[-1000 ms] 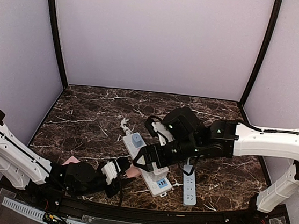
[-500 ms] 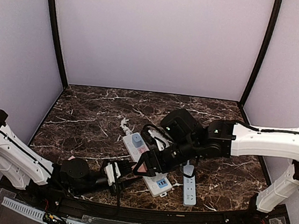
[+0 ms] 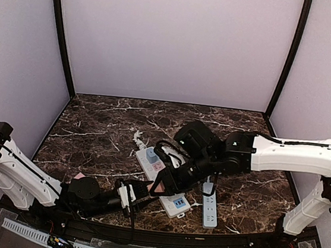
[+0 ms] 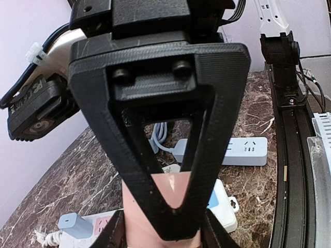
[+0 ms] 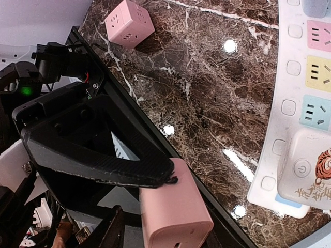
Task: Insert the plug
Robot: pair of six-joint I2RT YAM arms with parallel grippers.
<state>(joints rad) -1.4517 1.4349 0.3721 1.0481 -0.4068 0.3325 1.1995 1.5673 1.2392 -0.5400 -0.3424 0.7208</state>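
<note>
The pink plug (image 3: pixel 145 187) hangs just above the table's front edge, between both grippers. My left gripper (image 3: pixel 136 192) is shut on its base; in the left wrist view the plug (image 4: pixel 178 188) sits between my left gripper (image 4: pixel 161 238) fingers. My right gripper (image 3: pixel 158 185) has come down over the plug from the right. One black triangular finger (image 4: pixel 103 129) lies flat against the plug's face. In the right wrist view the plug (image 5: pixel 176 212) sits in my right gripper (image 5: pixel 144 196), my left gripper's finger pressing its top corner. The white power strip (image 3: pixel 178 206) with coloured sockets lies just behind.
A pink cube socket (image 3: pixel 79 176) sits at the front left, also in the right wrist view (image 5: pixel 129 21). A blue plug (image 3: pixel 151 154) stands in the strip's far end. A smaller grey strip (image 3: pixel 208 208) lies to the right, its cable looped nearby. A black rail runs along the front edge.
My right gripper moved down and left onto the plug and narrowed its jaws round it. The left gripper kept its hold and shifted slightly right.
</note>
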